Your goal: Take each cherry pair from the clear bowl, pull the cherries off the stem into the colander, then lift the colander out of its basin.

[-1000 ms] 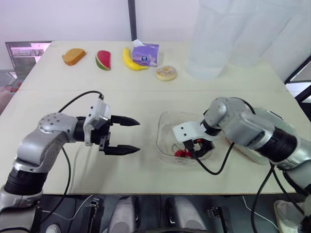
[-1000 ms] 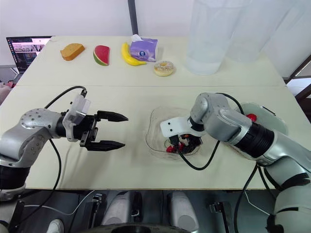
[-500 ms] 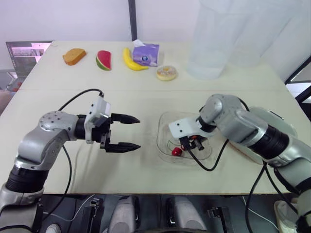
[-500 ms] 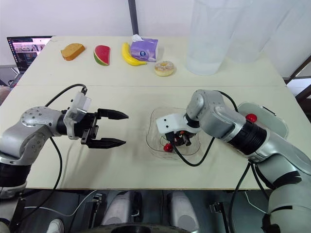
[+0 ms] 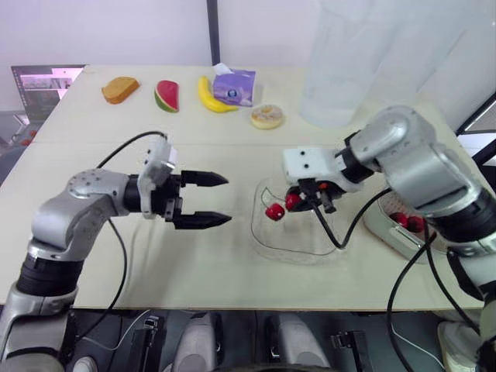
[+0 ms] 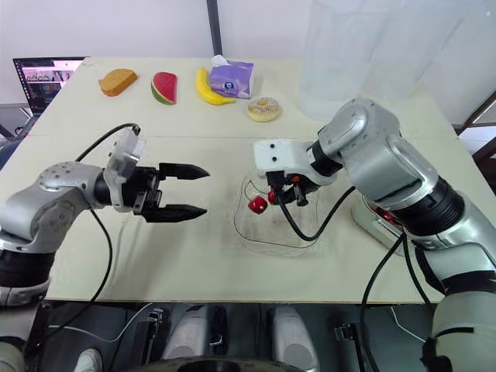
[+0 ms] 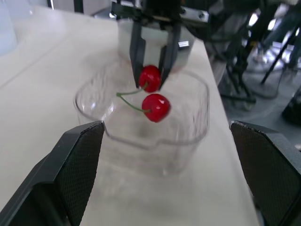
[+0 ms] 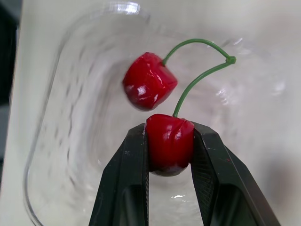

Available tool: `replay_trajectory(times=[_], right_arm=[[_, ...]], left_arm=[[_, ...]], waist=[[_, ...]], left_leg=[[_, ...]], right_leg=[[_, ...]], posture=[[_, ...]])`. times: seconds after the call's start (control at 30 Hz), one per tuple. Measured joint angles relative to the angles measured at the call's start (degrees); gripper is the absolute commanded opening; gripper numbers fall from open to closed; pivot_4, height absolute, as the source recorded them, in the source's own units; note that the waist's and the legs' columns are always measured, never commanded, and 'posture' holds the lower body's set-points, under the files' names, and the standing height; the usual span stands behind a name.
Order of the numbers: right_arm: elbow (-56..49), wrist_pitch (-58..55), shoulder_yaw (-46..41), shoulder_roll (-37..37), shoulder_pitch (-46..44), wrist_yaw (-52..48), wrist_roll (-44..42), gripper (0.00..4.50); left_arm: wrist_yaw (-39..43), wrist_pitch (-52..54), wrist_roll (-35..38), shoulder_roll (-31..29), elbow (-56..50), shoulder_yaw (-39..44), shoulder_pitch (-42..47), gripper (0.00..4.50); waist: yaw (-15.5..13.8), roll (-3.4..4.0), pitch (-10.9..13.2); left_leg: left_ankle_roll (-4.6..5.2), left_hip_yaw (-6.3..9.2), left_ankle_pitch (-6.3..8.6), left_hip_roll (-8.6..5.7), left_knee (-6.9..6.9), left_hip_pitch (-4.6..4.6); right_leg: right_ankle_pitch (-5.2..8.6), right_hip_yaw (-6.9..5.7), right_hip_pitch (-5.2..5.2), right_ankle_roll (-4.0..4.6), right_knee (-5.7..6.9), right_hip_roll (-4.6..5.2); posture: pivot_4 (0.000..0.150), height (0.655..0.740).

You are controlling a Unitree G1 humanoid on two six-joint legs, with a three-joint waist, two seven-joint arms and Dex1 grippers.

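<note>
Two cherries [image 8: 149, 87] hang above the clear bowl [image 6: 256, 237] — right gripper [image 8: 169, 141] pinches one, left gripper [image 6: 206, 191] gapes open, ready to pull.

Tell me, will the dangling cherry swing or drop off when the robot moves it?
Probably swing: the free cherry hangs from a thin, curved stem, while the right gripper pinches only the other cherry. The stem looks bendy, so it may wobble. It likely weighs little and should stay attached unless tugged.

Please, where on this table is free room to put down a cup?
Bare: the table strip between the food row and both arms. Crowded: around the clear bowl, where the right tool holds the cherry pair facing the open left tool.
</note>
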State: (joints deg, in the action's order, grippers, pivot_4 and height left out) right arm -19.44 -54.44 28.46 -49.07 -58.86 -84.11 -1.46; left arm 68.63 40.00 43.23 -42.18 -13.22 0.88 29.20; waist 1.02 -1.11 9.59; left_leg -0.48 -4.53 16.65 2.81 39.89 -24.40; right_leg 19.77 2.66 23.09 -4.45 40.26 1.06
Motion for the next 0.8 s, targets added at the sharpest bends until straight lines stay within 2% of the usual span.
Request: replay_trajectory(times=[0.17, 0.4, 0.57, 0.8], right_arm=[[-8.6, -8.4, -8.0, -0.1, 5.1, 10.4, -0.1, 0.77], [-25.1, -17.5, -13.6, -0.3, 13.7, 24.3, 0.4, 0.77], [-36.0, -16.5, -13.6, -1.6, 25.4, 33.8, 1.3, 0.77], [-37.8, -9.8, -14.3, -2.1, 28.9, 40.8, 2.5, 0.77]], left_arm=[[-6.2, 11.0, 6.4, 2.5, 3.1, 1.4, 6.0, 4.50], [-11.5, 18.3, 8.8, 7.1, 6.4, 1.4, 11.7, 4.50], [-12.0, 18.6, 8.3, 10.1, 10.3, 0.0, 14.7, 4.50], [-11.2, 17.9, 5.5, 14.5, 12.6, -4.3, 17.1, 4.50]], waist=[[-0.1, 0.00, 0.0], [-0.1, -0.01, 0.0], [-0.1, -0.02, 0.0], [0.0, -0.02, 0.0]], left_leg=[[0.00, 0.03, 0.00, -0.02, 0.04, -0.03], [-0.15, 0.04, -0.09, -0.01, 0.05, -0.03], [-0.37, 0.01, -0.21, -0.05, 0.09, -0.05], [-0.42, 0.01, -0.24, -0.02, 0.10, -0.03]], right_leg=[[0.00, -0.01, 0.00, -0.01, 0.03, 0.02], [0.00, 0.00, 0.00, -0.01, 0.07, -0.01], [0.00, 0.04, -0.01, -0.01, 0.04, -0.03], [0.00, 0.12, -0.01, -0.01, 0.05, -0.16]], posture=[[0.150, 0.7400], [0.150, 0.7400], [0.150, 0.7400], [0.150, 0.7400]])
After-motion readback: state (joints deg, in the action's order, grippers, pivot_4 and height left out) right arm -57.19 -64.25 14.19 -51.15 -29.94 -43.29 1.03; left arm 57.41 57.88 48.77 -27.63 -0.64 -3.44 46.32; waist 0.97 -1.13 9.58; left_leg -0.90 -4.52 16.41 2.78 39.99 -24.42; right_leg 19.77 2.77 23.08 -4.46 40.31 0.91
